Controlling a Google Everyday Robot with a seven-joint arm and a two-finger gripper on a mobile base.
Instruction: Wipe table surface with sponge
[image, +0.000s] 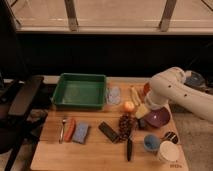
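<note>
- Crockery is kept to the near right corner of the tabletop (90, 156): two cups (151, 142) and, beside them, a knife (129, 147) laid pointing at the near edge.
- The sponge (80, 132) is laid flat toward the near left, just beside an orange piece (70, 129) and apart from a dark block (108, 131). It is untouched, so fetching it is judged the step in hand.
- The claw (142, 111) is held well above the table toward the right edge, beside a purple bowl (159, 118) and well apart from the sponge. It is released, with nothing gripped, presumably to be ready for the pad.
- A green tray (80, 102) is set at the far left, where wiping should be hindered least.
</note>
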